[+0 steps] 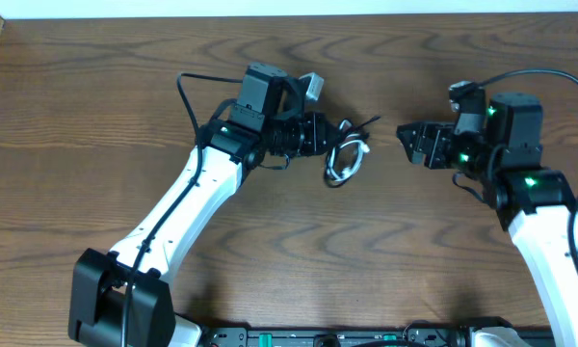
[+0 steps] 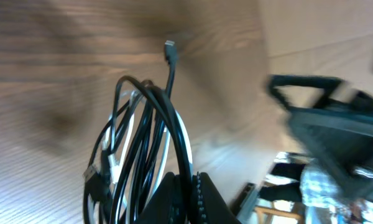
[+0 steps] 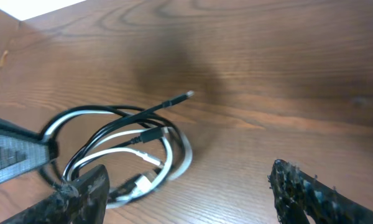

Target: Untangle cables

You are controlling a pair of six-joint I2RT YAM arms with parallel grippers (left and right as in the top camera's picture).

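Note:
The cables are a black cord (image 1: 351, 126) and a white cord (image 1: 348, 166), looped together in the air above the wooden table. In the left wrist view the tangle (image 2: 143, 143) hangs in front of my left gripper (image 2: 188, 200), which is shut on a strand of the black cord; a black plug end (image 2: 169, 46) sticks up. My left gripper (image 1: 326, 132) sits at the tangle's left edge. My right gripper (image 1: 405, 136) stands open just right of the tangle, holding nothing. In the right wrist view the loops (image 3: 127, 146) lie ahead of the open right gripper (image 3: 189, 190), toward its left finger (image 3: 87, 193).
The wooden table (image 1: 96, 116) runs to a pale back edge (image 1: 289, 8). A finger of the left gripper (image 3: 15, 155) shows at the left of the right wrist view. Both white arms reach in from the front corners.

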